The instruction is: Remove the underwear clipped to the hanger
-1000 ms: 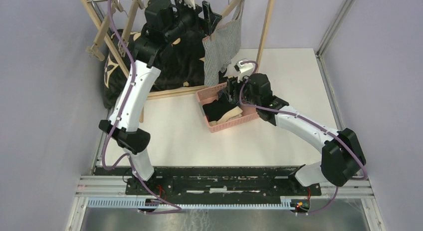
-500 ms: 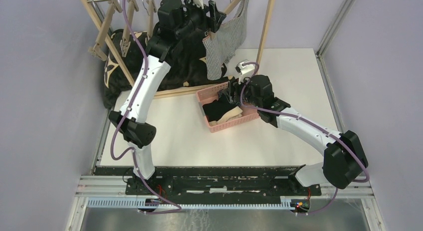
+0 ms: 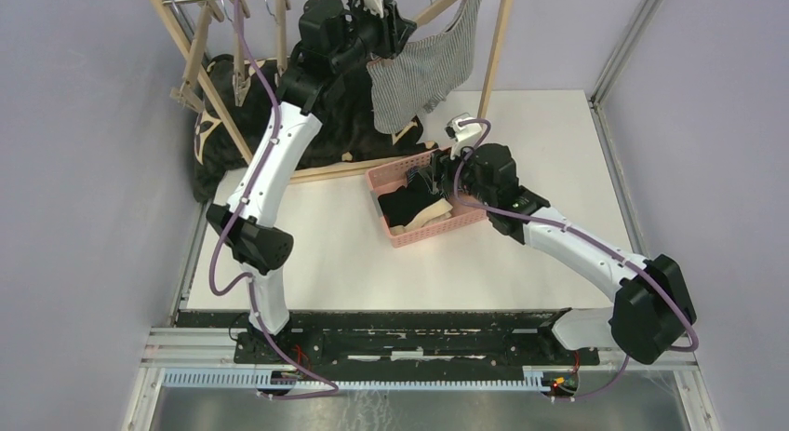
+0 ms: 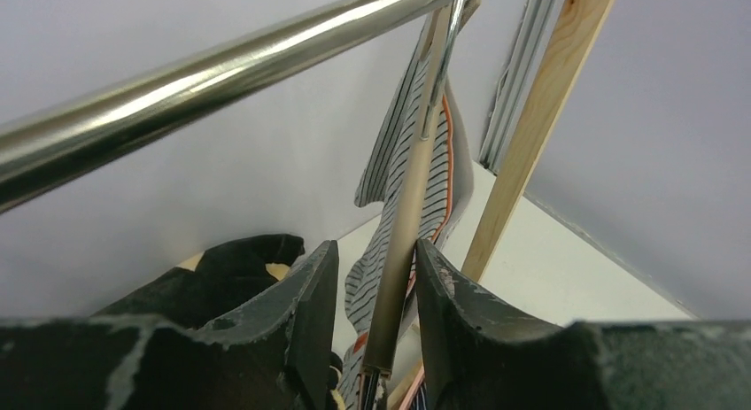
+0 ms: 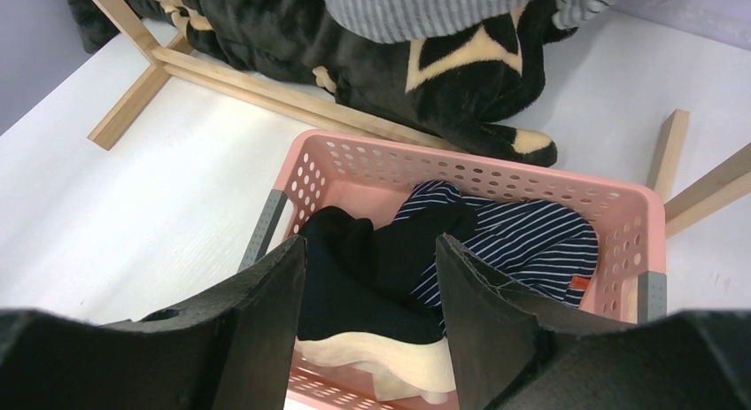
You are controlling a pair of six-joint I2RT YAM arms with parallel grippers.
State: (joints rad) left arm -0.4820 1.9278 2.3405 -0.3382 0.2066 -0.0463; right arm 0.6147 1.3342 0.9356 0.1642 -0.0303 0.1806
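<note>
While the navy pair (image 5: 522,237) and the black pair (image 5: 372,268) already lie in the basket (image 5: 416,158), the grey-striped pair (image 3: 419,73) hangs clipped to the hanger (image 4: 401,233) on the rail (image 4: 221,82), so about two thirds looks done. Left gripper (image 4: 376,251) straddles the hanger arm, fingers partly apart, seemingly clamping nothing. Right gripper (image 5: 370,243) hovers over the basket, partly open and empty.
</note>
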